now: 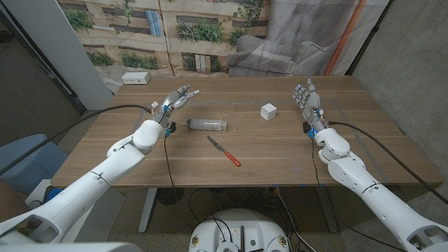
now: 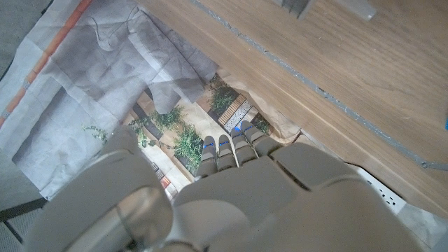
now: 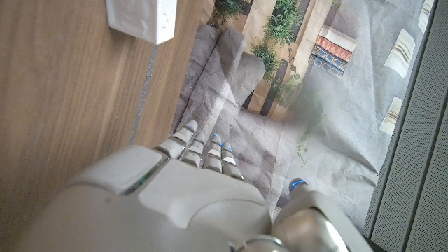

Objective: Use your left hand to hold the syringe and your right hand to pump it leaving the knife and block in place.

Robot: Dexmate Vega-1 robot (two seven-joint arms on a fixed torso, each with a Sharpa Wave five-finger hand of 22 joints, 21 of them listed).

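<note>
Wooden table spreads under both my arms, with grey drapes and a printed backdrop of plants beyond its far edge; a white power strip lies at the far left corner. My left hand reaches out near the left part of the far edge, fingers extended and apart, holding nothing; my right hand stands toward the right edge, fingers upright and spread, also holding nothing. Between them, around the middle of the table, lies the syringe: a clear barrel on its side with a dark end toward my left hand. Nearer the front edge lies the knife, grey blade and red handle; the small white block sits just beside my right hand.
</note>
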